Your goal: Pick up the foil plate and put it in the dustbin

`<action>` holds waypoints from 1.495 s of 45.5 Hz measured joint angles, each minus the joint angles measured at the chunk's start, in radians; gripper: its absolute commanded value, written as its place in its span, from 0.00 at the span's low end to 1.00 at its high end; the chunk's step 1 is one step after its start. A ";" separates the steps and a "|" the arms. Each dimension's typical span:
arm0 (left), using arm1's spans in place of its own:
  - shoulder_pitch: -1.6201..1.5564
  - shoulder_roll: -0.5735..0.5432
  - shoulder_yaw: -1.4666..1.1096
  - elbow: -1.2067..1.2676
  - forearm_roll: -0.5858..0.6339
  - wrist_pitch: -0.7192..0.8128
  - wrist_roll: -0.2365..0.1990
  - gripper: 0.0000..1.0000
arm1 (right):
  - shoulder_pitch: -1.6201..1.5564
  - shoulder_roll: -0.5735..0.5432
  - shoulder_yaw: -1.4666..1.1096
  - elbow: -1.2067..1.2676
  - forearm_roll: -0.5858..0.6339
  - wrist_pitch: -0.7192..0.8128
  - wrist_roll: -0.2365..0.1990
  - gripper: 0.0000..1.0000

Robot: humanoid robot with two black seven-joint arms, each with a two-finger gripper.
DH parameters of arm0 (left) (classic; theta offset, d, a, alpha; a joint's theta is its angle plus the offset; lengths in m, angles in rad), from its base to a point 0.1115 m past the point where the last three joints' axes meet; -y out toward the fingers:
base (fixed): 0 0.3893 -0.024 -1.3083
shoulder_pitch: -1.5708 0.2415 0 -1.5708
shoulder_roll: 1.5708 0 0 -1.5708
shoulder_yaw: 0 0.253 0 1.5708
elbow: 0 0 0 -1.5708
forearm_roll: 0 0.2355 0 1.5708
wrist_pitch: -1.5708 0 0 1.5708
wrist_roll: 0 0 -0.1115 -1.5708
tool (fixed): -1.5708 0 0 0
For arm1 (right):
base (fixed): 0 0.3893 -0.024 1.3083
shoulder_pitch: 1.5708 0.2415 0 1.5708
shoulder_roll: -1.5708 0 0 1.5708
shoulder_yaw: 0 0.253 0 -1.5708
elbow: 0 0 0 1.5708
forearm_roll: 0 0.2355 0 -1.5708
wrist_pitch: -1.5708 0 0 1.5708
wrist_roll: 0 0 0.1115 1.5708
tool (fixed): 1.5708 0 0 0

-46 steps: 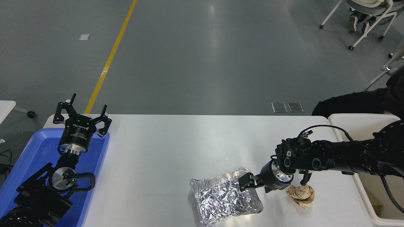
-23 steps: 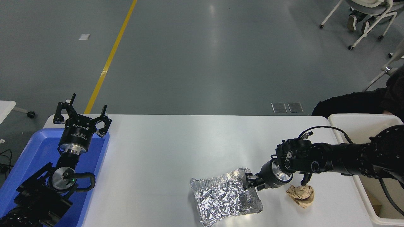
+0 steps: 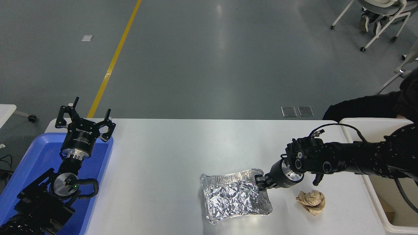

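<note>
Crinkled silver foil plate [image 3: 235, 198] near the table's front edge: your right gripper [image 3: 260, 182] pinches its far right rim. Off-white rectangular plastic dustbin [image 3: 365, 122] stands at the right edge.

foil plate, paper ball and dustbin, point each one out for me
foil plate [image 3: 233, 199], head view, on its crinkled floor near the middle
paper ball [image 3: 312, 201], head view, on the middle of the crumpled brown wad
dustbin [image 3: 372, 121], head view, on its far rolled rim
</note>
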 measured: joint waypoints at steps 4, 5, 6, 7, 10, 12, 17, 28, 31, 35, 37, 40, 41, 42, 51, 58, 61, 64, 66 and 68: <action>0.000 0.000 0.000 0.000 0.000 0.000 0.000 1.00 | 0.083 -0.035 -0.041 0.062 0.032 0.015 0.000 0.00; 0.000 0.000 0.000 0.000 0.000 0.000 0.000 1.00 | 0.110 -0.045 -0.050 0.076 0.038 0.018 0.000 0.00; 0.000 0.000 -0.001 0.000 0.000 0.000 0.000 1.00 | 0.136 -0.055 -0.061 0.092 0.044 0.020 0.000 0.00; 0.000 0.000 -0.001 0.000 0.000 0.000 0.000 1.00 | 0.174 -0.069 -0.079 0.117 0.055 0.027 0.000 0.00; 0.002 0.000 -0.002 0.000 0.000 0.000 0.000 1.00 | 0.267 -0.104 -0.117 0.180 0.076 0.044 0.001 0.00; 0.002 0.000 -0.002 0.000 0.000 0.000 0.000 1.00 | 0.335 -0.128 -0.143 0.225 0.090 0.058 0.001 0.00; 0.003 0.000 -0.003 0.000 0.000 0.000 0.000 1.00 | 0.525 -0.185 -0.212 0.340 0.124 0.101 0.001 0.00; 0.005 0.000 -0.005 0.000 0.002 -0.001 0.002 1.00 | 0.888 -0.236 -0.338 0.501 0.202 0.228 0.001 0.00; 0.006 0.000 -0.005 -0.001 0.002 -0.001 0.002 1.00 | 0.953 -0.239 -0.354 0.524 0.214 0.259 0.001 0.00; 0.006 0.000 -0.006 -0.001 0.002 -0.002 0.003 1.00 | 1.038 -0.239 -0.371 0.553 0.232 0.297 0.000 0.00; 0.006 0.000 -0.006 -0.001 0.002 -0.002 0.003 1.00 | 1.063 -0.238 -0.377 0.561 0.237 0.308 -0.001 0.00; 0.006 0.000 -0.007 -0.001 0.002 -0.002 0.003 1.00 | 1.103 -0.237 -0.387 0.573 0.246 0.324 -0.003 0.00; 0.006 0.000 -0.007 -0.001 0.002 -0.002 0.003 1.00 | 1.111 -0.236 -0.390 0.575 0.247 0.327 -0.003 0.00; 0.006 0.000 -0.007 0.000 0.002 -0.002 0.003 1.00 | 1.119 -0.236 -0.393 0.577 0.249 0.330 -0.004 0.00; 0.006 0.000 -0.007 0.000 0.002 -0.002 0.003 1.00 | 1.164 -0.242 -0.456 0.578 0.251 0.350 -0.012 0.00; 0.006 0.000 -0.005 0.000 0.001 -0.001 0.003 1.00 | 1.159 -0.301 -0.532 0.514 0.234 0.356 -0.015 0.00; 0.005 0.000 -0.005 0.000 0.000 0.000 0.002 1.00 | 1.138 -0.347 -0.552 0.458 0.209 0.358 -0.015 0.00; 0.005 0.000 -0.005 0.000 0.001 0.000 0.001 1.00 | 1.099 -0.408 -0.564 0.380 0.170 0.359 -0.013 0.00; 0.005 0.000 -0.005 0.000 0.000 0.000 0.001 1.00 | 1.071 -0.444 -0.565 0.326 0.146 0.359 -0.011 0.00; 0.005 0.000 -0.005 0.000 0.000 0.000 0.001 1.00 | 1.014 -0.506 -0.560 0.239 0.112 0.359 -0.010 0.00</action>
